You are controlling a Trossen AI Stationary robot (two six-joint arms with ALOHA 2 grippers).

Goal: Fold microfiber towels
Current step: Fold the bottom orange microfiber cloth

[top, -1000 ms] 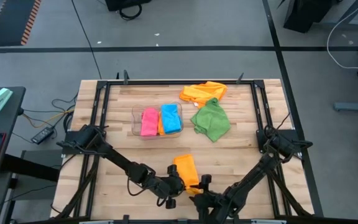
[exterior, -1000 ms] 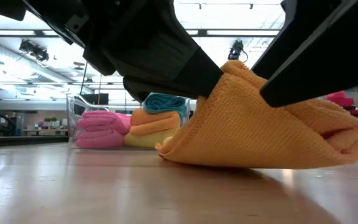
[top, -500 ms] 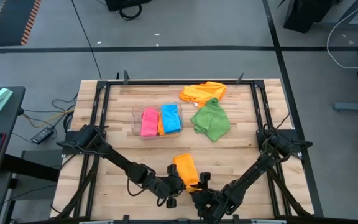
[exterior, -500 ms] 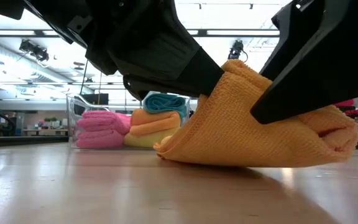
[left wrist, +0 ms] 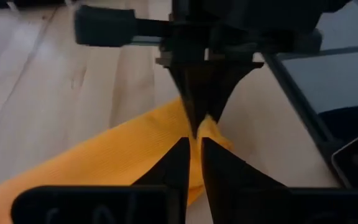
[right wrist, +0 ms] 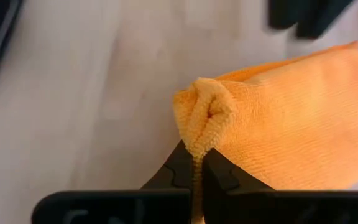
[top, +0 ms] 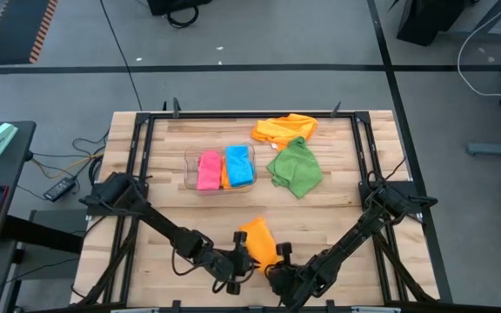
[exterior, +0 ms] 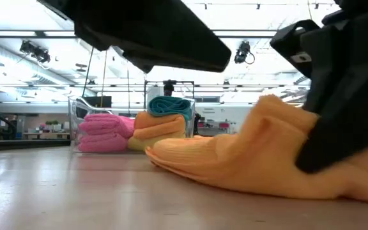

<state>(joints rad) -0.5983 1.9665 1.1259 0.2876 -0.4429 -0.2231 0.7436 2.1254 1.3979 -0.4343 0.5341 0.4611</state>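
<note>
Surface: a wooden table (top: 198,217) in a black frame, standing on a grey workshop floor; the low view looks past it into a lit hall.
Work piece: an orange towel (top: 257,242), part folded, lies near the front edge of the table, between the two arms.
Right gripper (right wrist: 195,171): closed on a bunched corner of the orange towel; the cloth puckers just above the fingertips.
Left gripper (left wrist: 193,152): fingers a narrow gap apart, above the towel's near end. Whether any cloth lies between them cannot be told.
Bin (top: 191,171): clear plastic, mid-table, holding a folded pink towel (top: 209,170), a blue towel (top: 238,164) and an orange-yellow one between them.
Loose stock: a green towel (top: 296,169) and a second orange towel (top: 285,129), both crumpled, lie toward the back right, well apart from the grippers.
Step in hand (judgement): drawing one edge of the orange towel over to make the next fold.
Risk 1: the right grip holds only a small pinch of pile; a quick pull could strip it free and drop the fold.
Risk 2: if the left fingers hold nothing, the towel may slide across the wood instead of folding.
Risk 3: the grippers sit close together; a crossing move could bring them into contact.
Risk 4: the bunched corner may lock in a crease, leaving an uneven fold.
</note>
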